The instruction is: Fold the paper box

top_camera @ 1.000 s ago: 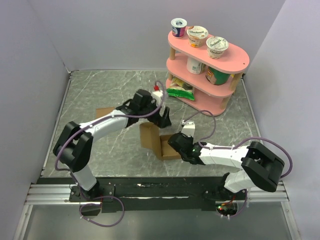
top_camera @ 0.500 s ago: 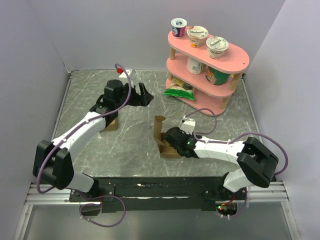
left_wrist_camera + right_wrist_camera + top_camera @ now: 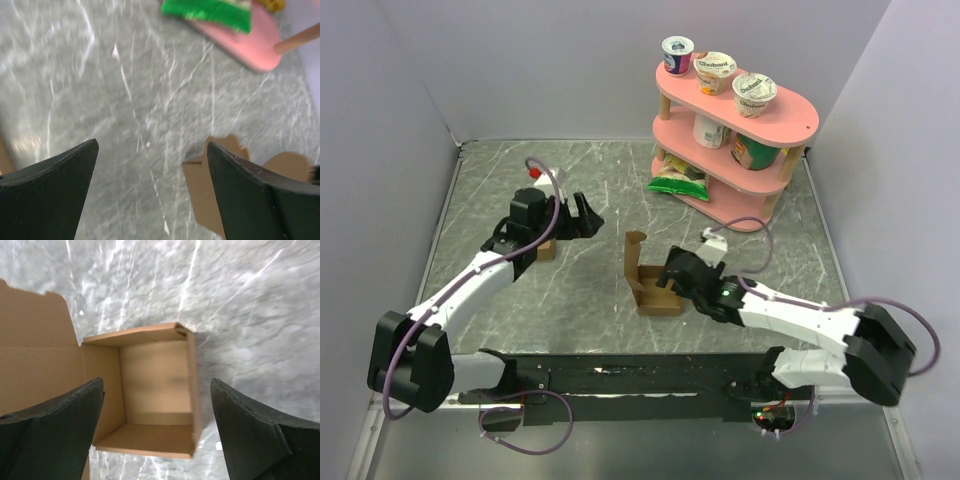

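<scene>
Top view: box (image 3: 655, 292) sits mid-table (image 3: 570, 310), slightly toward the near edge, open side up, with one tall flap standing on its left side. It's thin cardboard, so I'd expect it to be light, stiff across panels, floppy at creases, and easy to crush or skid. Best to pinch a flap edge or wall rim rather than squeeze the body. Right gripper (image 3: 672, 277) hangs at the box's right side, jaws spread, holding nothing. Left gripper (image 3: 588, 218) is well apart, toward the table's left edge, also spread and empty. Left wrist view: fingers (image 3: 60, 175) are wide with bare table between them; part of the box shows at lower right. Right wrist view: fingers (image 3: 65, 420) are wide, straddling the open box from above, no contact visible; flap runs off to the left.
</scene>
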Tool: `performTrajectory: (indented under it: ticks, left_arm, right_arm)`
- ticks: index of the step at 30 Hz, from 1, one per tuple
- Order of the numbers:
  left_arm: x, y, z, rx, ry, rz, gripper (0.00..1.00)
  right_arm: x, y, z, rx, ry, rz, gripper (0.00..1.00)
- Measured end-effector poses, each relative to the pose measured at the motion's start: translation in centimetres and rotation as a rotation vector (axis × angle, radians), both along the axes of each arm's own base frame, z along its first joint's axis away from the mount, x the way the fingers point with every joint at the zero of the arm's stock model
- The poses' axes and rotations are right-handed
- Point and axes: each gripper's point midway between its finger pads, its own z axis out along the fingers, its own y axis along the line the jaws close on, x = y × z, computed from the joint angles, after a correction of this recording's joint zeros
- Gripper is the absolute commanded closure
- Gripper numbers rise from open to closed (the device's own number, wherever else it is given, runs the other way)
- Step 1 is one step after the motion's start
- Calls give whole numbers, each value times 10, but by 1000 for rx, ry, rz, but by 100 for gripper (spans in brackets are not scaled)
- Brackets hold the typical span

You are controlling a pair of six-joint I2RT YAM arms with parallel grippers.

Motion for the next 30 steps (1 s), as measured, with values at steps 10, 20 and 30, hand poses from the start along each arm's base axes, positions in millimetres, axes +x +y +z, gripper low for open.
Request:
performTrajectory:
  ticks: [10, 20, 30]
  left_arm:
    - [-53, -23, -124, 88, 314, -61, 1]
    - [-66, -73, -149, 69, 344, -162, 3]
    - [-42, -89, -148, 48, 301, -159, 4]
  right_arm:
    - [-3, -87, -50, -41, 107, -146, 15]
    - [4, -67, -71, -64, 148, -67, 14]
    - [27, -55, -72, -119, 104, -29, 14]
